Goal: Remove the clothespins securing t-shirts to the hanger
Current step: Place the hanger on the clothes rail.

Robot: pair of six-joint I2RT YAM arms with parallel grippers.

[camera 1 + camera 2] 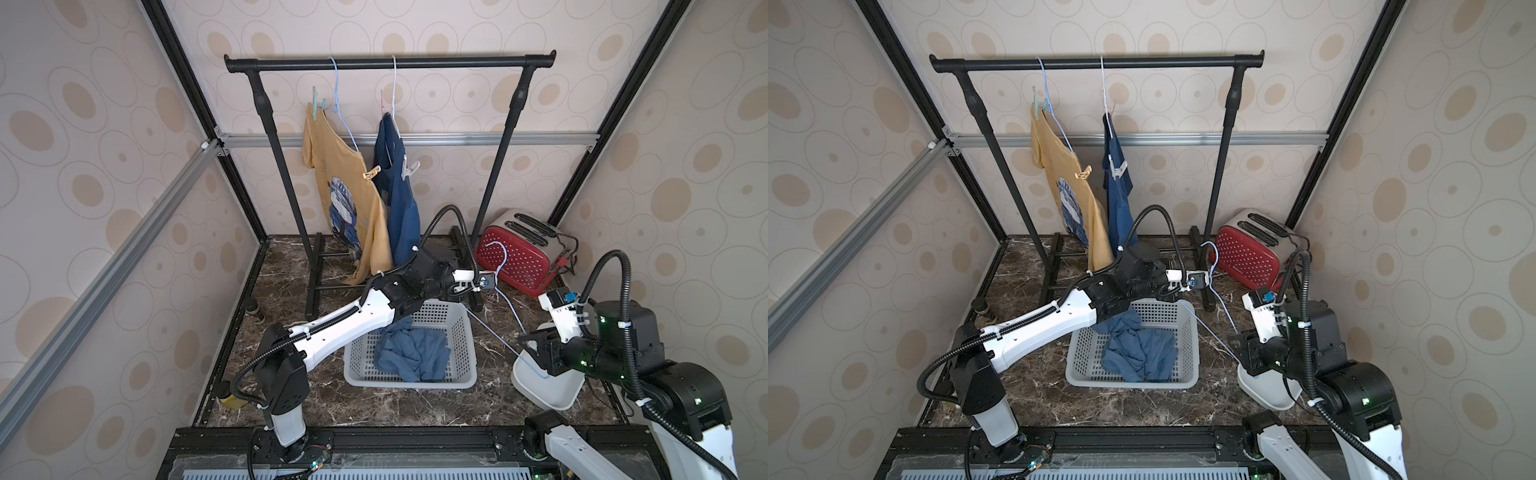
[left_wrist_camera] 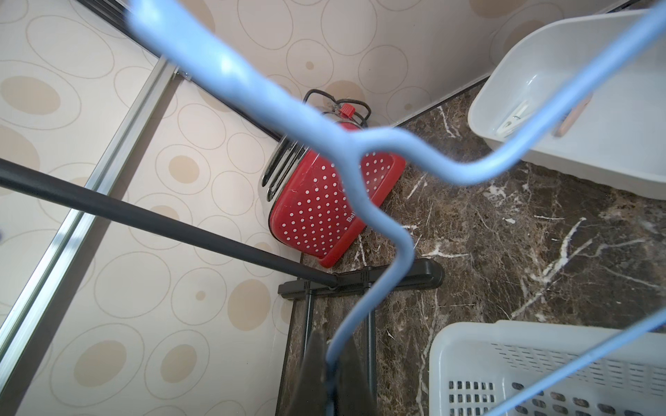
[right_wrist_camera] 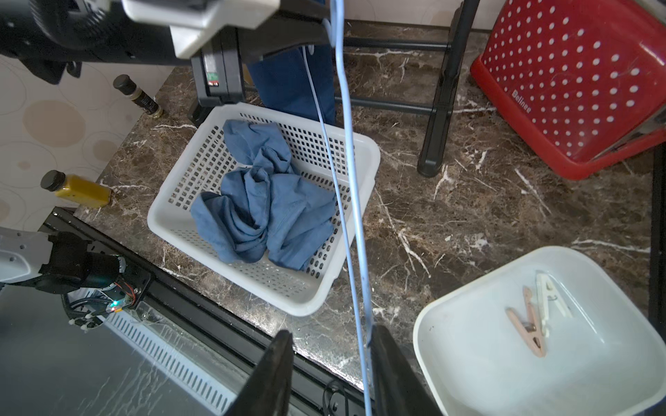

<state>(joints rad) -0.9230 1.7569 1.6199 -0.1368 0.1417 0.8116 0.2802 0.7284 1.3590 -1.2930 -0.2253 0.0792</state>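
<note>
The left gripper (image 2: 329, 371) is pinched tight on a light blue hanger (image 2: 360, 155). The right gripper (image 3: 333, 342) has its fingers apart. The hanger's wire runs between them, up against one finger.

Well below the right gripper, a pink clothespin (image 3: 528, 326) and a white clothespin (image 3: 549, 302) lie side by side in the white tub (image 3: 450, 360). A blue t-shirt (image 3: 263, 201) sits crumpled in the basket (image 3: 281, 306).

Far from both grippers, up on the rack (image 1: 390, 63), a teal clothespin (image 1: 316, 102) and a yellow clothespin (image 1: 372, 171) grip the yellow t-shirt (image 1: 349, 195). A second white clothespin (image 1: 409, 168) grips the navy t-shirt (image 1: 399, 199).
</note>
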